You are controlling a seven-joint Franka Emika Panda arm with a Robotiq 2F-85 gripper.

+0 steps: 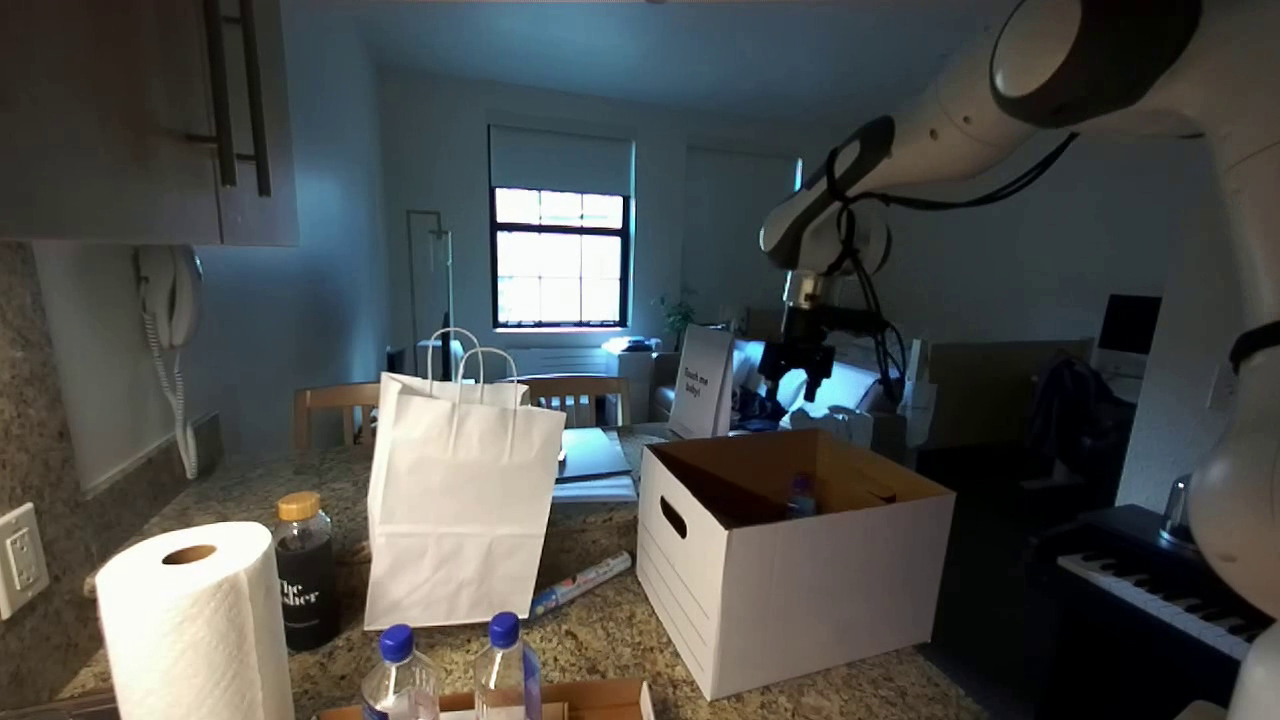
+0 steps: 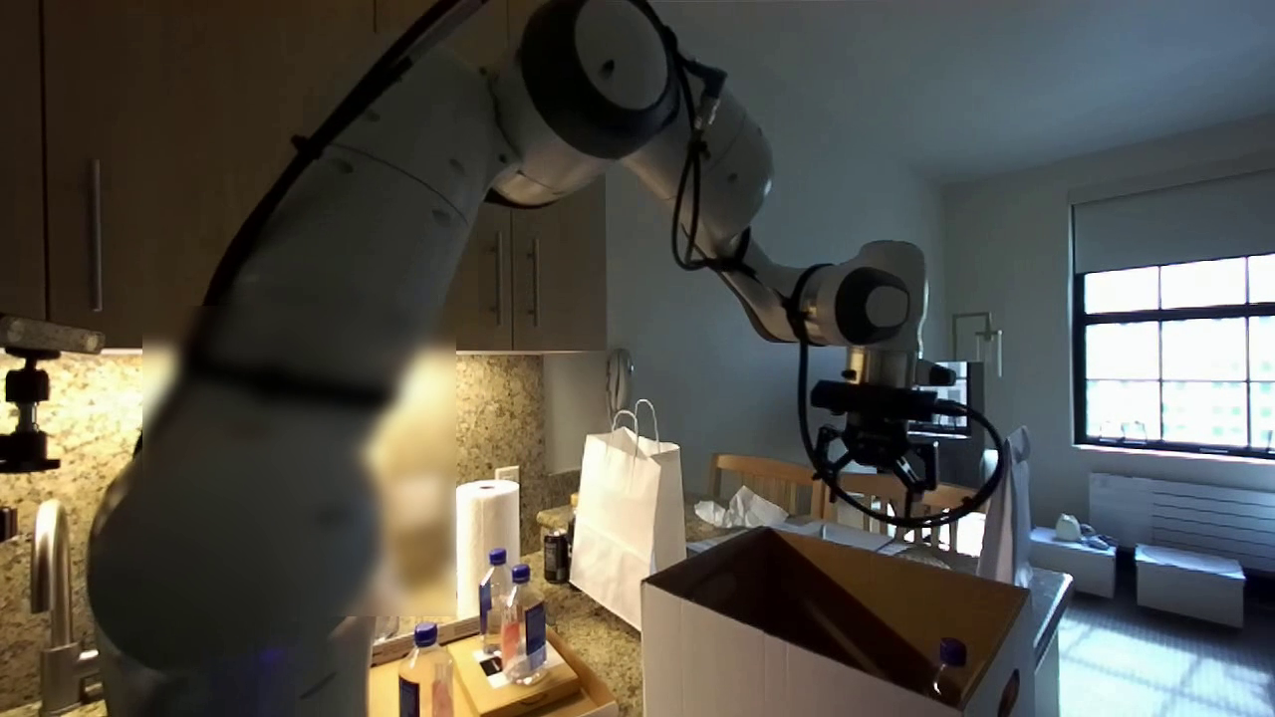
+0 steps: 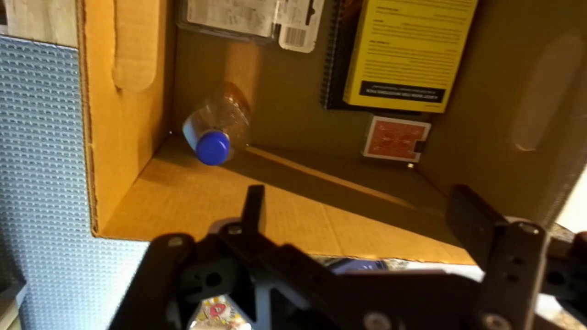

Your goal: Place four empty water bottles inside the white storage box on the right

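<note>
There is one big white cardboard box with a brown inside (image 1: 835, 600). There are four small clear plastic bottles with blue caps (image 2: 524, 637): one is in the box and three are out of it. The box also has one yellow book with black print (image 3: 408, 57), one black notebook with a spiral edge (image 3: 340, 66) and one flat red and white pack of cards (image 3: 396, 139). Outside it there is one low brown cardboard tray (image 1: 608, 696), one tall white paper bag with two handles (image 1: 460, 510), one white roll of paper towels (image 1: 200, 630), one white phone with a curly cord (image 1: 170, 297) and two brown wooden chairs (image 1: 325, 404).
</note>
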